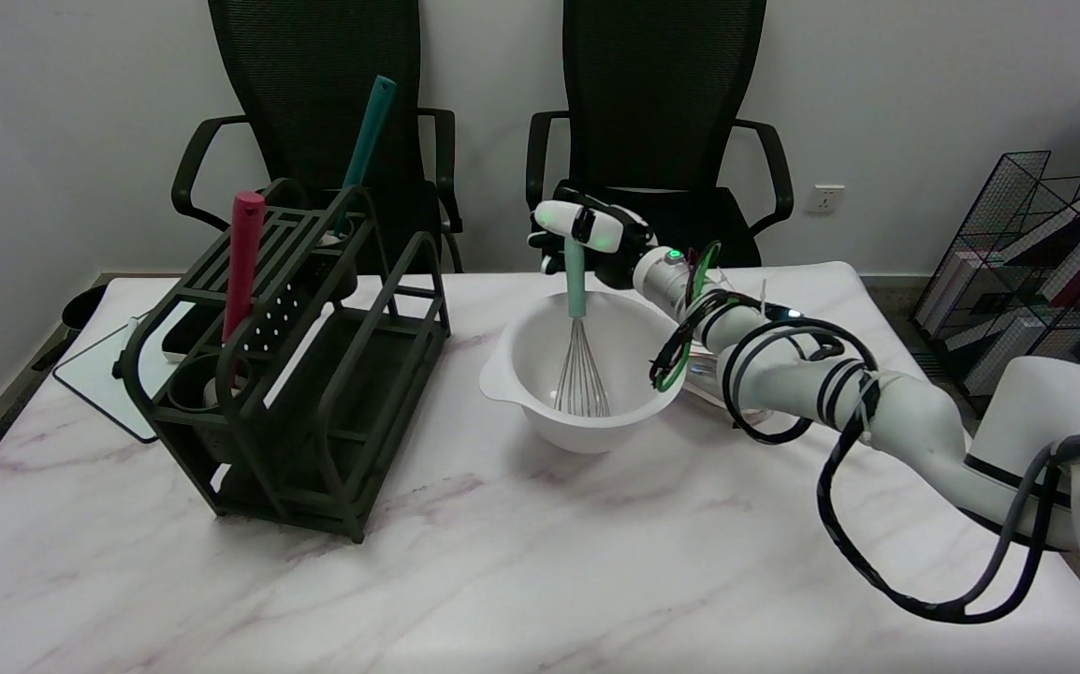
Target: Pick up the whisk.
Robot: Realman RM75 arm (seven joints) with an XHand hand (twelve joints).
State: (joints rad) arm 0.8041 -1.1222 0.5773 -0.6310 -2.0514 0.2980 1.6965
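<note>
Your right hand [587, 234] grips the whisk [579, 329] by its handle top, upright, wires down inside the bowl [512, 360], clear of the rim. Rack [315, 374] stands apart to the left; open table [540, 580] lies in front

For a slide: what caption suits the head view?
Right hand grips the whisk upright in the white bowl.

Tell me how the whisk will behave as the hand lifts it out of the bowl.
The whisk probably lifts easily: thin open wires and a slim handle suggest little weight. Held by the right hand only at the handle's top, it may swing like a pendulum. The wire loops look springy, so they could flex or catch on the bowl wall and nudge it.
</note>
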